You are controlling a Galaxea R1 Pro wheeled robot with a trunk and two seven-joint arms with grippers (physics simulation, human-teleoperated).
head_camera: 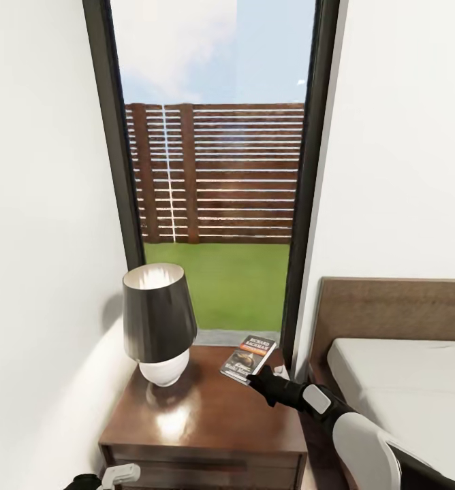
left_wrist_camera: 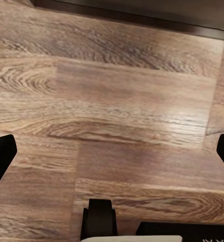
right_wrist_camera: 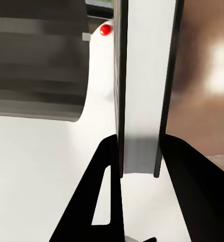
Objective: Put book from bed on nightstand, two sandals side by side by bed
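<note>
Right gripper (head_camera: 258, 376) clamps book (head_camera: 249, 357) — over nightstand (head_camera: 207, 415)

Head view: high, facing forward and down over the nightstand (head_camera: 207, 415). Left wrist view: close above floorboards (left_wrist_camera: 112, 111). Right wrist view: close along the book (right_wrist_camera: 142, 91), shared with head view.

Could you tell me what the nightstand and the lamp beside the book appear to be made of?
Nightstand: glossy dark reddish-brown wood, judging by grain and bright reflections. Lamp: dark, smooth shade, perhaps metal or plastic, on a glossy white base, possibly ceramic.
</note>
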